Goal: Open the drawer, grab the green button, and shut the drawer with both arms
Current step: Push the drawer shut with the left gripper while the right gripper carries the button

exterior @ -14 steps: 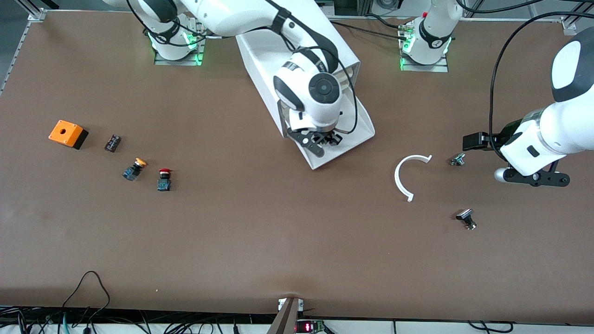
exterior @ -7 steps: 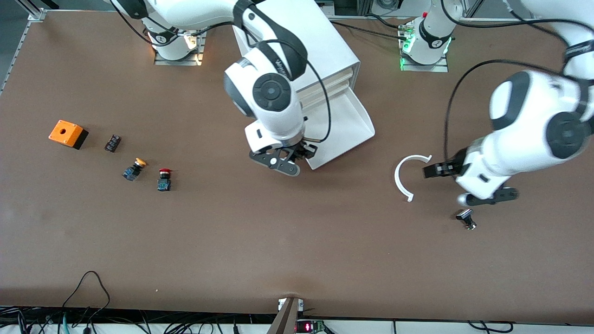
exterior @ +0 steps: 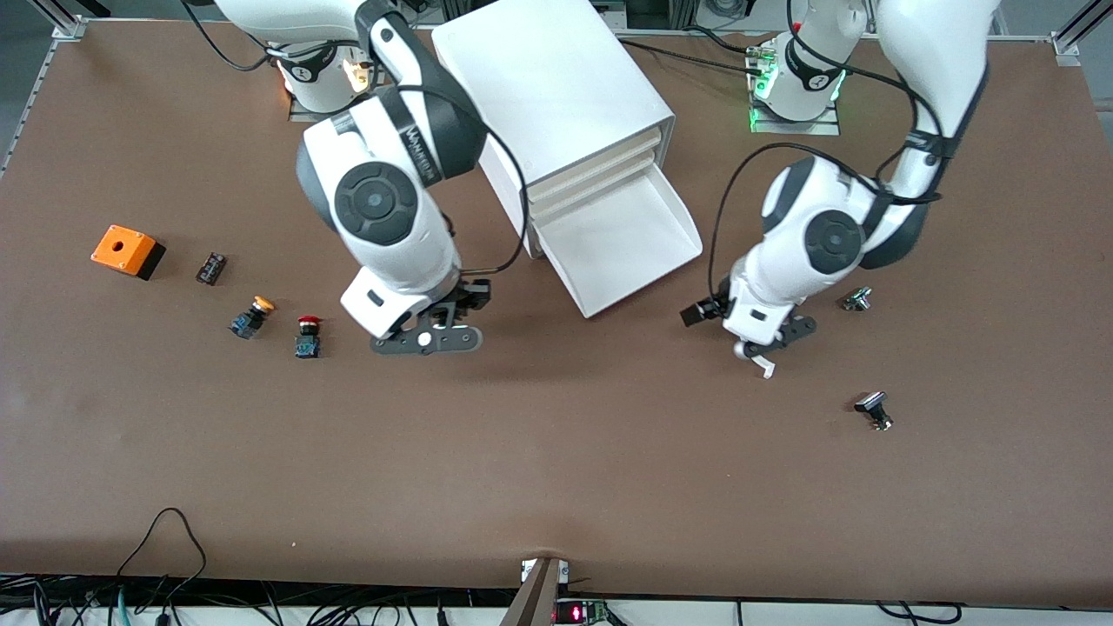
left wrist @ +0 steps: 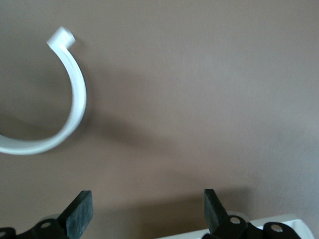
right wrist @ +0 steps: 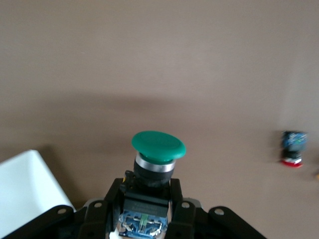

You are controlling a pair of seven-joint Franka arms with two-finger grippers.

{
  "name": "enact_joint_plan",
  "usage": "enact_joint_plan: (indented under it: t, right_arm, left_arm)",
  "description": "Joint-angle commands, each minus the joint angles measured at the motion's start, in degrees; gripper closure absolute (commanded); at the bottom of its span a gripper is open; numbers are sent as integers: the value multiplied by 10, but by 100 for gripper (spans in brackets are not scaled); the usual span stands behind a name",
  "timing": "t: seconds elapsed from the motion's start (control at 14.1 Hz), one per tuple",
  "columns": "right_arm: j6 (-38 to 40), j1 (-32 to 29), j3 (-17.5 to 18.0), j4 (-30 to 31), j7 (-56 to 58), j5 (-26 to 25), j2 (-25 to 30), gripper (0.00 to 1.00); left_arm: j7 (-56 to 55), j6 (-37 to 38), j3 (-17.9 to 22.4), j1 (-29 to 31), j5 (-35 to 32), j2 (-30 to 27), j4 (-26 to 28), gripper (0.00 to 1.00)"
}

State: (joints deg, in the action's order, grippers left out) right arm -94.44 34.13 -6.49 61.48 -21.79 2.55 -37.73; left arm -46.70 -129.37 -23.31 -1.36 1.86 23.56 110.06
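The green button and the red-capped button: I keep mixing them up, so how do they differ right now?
The green button is held in the right gripper, off the table; the red-capped button lies on the table, nearer the right arm's end. The caps differ in color, green against red. Both have a round cap on a blue-black body.

A broad brown bench (exterior: 556,469) fills the view under even light. Aluminium framing (exterior: 52,22) marks its corner at eleven o'clock. Black cables (exterior: 165,556) trail over its edge at seven o'clock, beside a strip of pale floor (exterior: 783,613) at six o'clock.
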Motion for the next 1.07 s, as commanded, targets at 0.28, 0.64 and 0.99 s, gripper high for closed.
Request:
enact_joint_plan:
  t: [0.28,0.64,0.99]
  right_arm:
    - [-208,-45,-35,314,226,6,98,100]
    - [-303,-107,-36,413,312,73,96,100]
    - [-389,-126,-35,481,332,76,83,100]
  left_arm:
    - [-108,-46,1,-36,-84,0,41,5]
    - [-251,-69,-2,-76,-163,42,41,4]
    - [-250,-37,-59,-59,-153,42,42,4]
